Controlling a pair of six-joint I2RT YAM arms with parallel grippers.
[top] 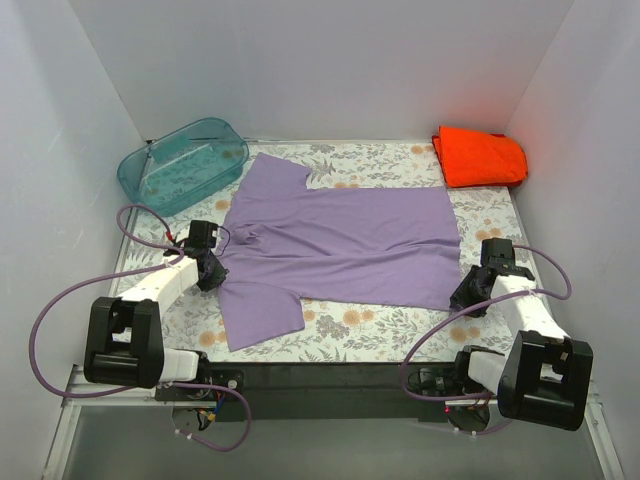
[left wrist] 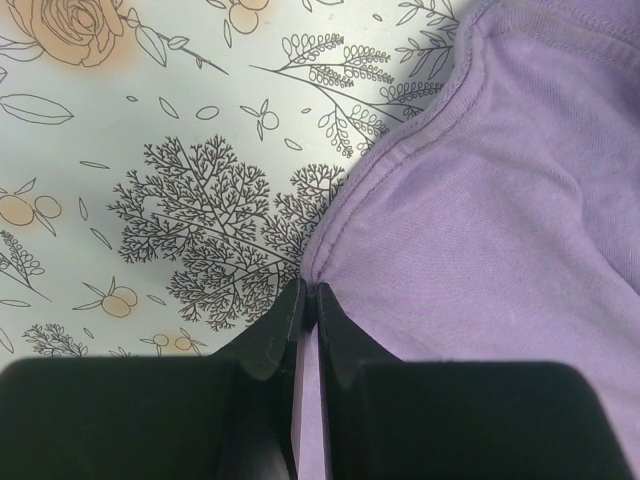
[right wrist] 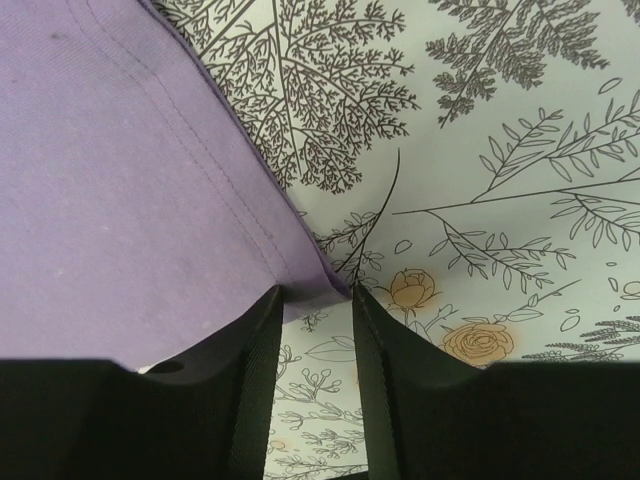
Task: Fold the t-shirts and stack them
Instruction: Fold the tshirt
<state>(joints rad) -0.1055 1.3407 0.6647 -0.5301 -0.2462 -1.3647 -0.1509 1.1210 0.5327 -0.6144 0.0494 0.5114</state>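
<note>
The lavender-purple t-shirt (top: 340,245) lies spread flat on the floral table, collar to the left and hem to the right. The orange-red t-shirt (top: 480,157) lies folded at the far right corner. My left gripper (top: 212,272) is at the shirt's left edge by the near sleeve. In the left wrist view it (left wrist: 310,293) is shut on the purple cloth's (left wrist: 500,200) seamed edge. My right gripper (top: 468,295) is at the shirt's near right hem corner. In the right wrist view it (right wrist: 315,292) is open, with that corner of the shirt (right wrist: 120,150) lying between its fingertips.
A translucent teal plastic tub (top: 183,162) stands at the far left corner, just beyond the shirt's far sleeve. White walls close in the table on three sides. The floral cloth (top: 400,325) shows bare along the near edge.
</note>
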